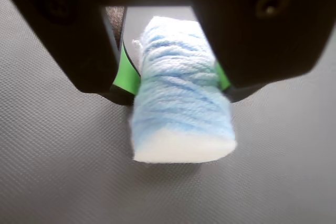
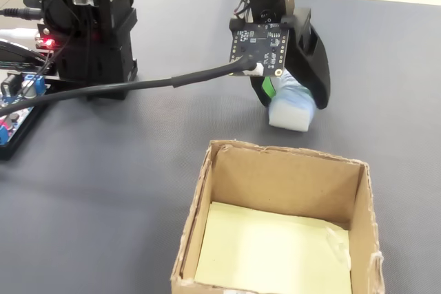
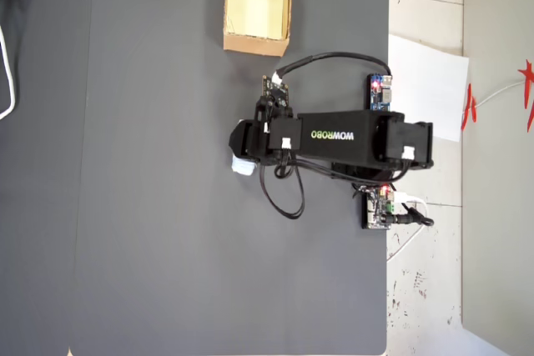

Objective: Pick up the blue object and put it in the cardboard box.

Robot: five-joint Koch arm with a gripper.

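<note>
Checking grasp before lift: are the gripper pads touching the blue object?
Touching. In the wrist view the gripper straddles the blue object, with the green pads pressed against both its sides and no gap visible.

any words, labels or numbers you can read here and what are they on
"WOWROBO" in pale letters on the long black arm link, upside down in the overhead view.
Small black circuit board on the wrist, fixed view: markings too small to read.
Brown cardboard box, pale blue ridged soft lump, dark grey textured mat: no text visible.
</note>
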